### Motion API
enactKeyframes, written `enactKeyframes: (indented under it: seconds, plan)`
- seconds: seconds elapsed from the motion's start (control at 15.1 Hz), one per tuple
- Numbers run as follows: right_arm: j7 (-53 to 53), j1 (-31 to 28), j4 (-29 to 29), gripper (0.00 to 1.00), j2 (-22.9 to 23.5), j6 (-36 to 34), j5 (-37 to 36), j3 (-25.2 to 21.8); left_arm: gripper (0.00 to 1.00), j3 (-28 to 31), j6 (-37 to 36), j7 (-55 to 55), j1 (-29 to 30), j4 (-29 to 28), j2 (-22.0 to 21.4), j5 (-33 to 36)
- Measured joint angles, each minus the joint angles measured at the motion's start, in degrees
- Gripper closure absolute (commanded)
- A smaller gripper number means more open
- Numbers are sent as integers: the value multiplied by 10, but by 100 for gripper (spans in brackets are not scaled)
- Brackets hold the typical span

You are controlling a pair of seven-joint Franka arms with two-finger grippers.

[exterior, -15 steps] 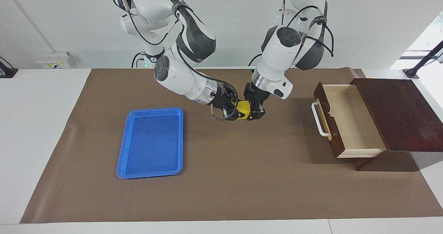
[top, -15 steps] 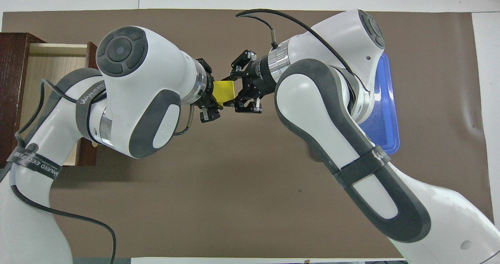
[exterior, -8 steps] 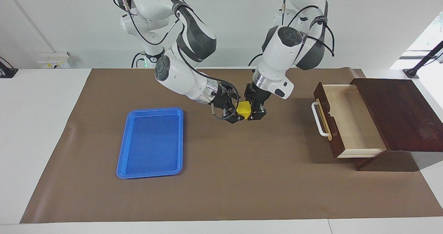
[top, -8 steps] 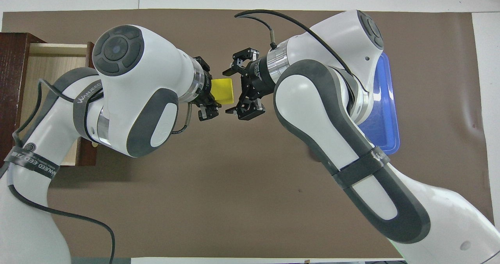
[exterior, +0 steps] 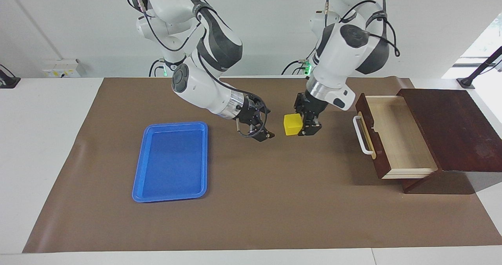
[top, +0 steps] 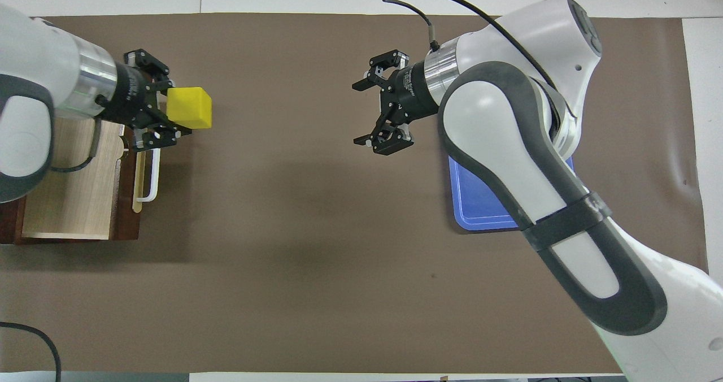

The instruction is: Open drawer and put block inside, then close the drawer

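So I've got the block (exterior: 292, 124) pinched in my left gripper (exterior: 302, 127), up in the air over the brown mat, just short of the white handle. The drawer (exterior: 396, 139) is pulled open at the left arm's end of the bench, pale inside showing. It lies straight ahead toward that edge, so I reckon it's a short carry over the front, then let go. My right gripper (top: 379, 111) hangs over mid-bench, jaws wide, empty.

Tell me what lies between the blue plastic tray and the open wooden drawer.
In the facing view, both claws hang over bare brown mat, the left claw holding the yellow cube.
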Motion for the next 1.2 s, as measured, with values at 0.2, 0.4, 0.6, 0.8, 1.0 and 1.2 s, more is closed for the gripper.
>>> enactKeyframes:
  seconds: [0.2,0.4,0.6,0.8,1.0,1.2]
  plan:
    - [-4,-37,13,0,-10,-33,-5,-4,100,2,-4,103,88,-11,-2,-3]
    - [-53,-82,30,0,-17,-89,-49,-6,100,2,-4,194,139,-39,-1,-4]
    - [-183,-130,46,0,-21,-171,-91,-7,100,2,4,237,164,-72,0,-4]
    - [-357,-160,57,0,-33,-239,-176,-7,96,2,48,244,172,-116,-2,-4]
    - [-526,-169,59,0,-62,-290,-268,-8,41,1,87,255,172,-161,-4,-4]
    - [-683,-182,59,0,-91,-318,-348,-8,0,0,111,261,172,-191,-12,-4]
